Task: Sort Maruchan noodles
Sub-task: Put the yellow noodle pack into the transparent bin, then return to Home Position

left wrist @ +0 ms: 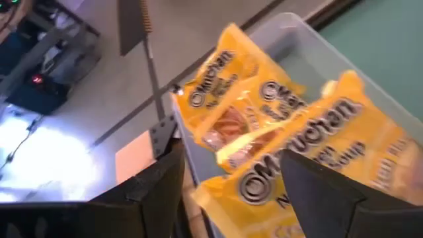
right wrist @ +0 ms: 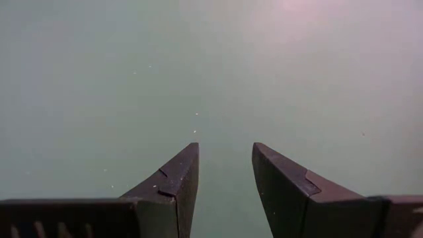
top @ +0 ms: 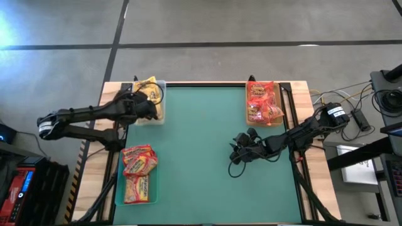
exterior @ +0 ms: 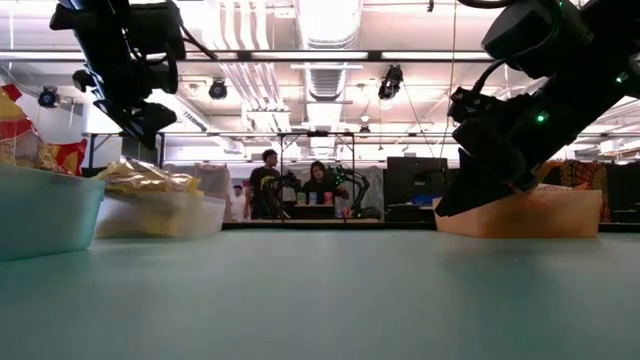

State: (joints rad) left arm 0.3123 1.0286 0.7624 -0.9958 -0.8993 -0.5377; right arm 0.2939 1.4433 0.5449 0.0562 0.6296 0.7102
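Several yellow Maruchan packets [left wrist: 277, 132] lie piled in a clear tray [top: 158, 83] at the table's far left; they also show in the high view [top: 147, 88]. My left gripper [left wrist: 231, 155] hovers open just above them, its fingers apart and touching nothing; it also shows in the high view [top: 151, 108]. Red packets [top: 262, 103] fill a tan tray at the far right. Red-orange and yellow packets [top: 138, 171] lie in a green tray at the near left. My right gripper [right wrist: 225, 147] is open and empty over the bare green mat [top: 201, 157], right of centre; it also shows in the high view [top: 237, 152].
The green tray's wall [exterior: 45, 215] stands at the near left and the tan tray [exterior: 540, 215] at the far right. Cables and equipment [top: 370, 107] lie beyond the table's right edge. People stand in the room far behind the table [exterior: 290, 185].
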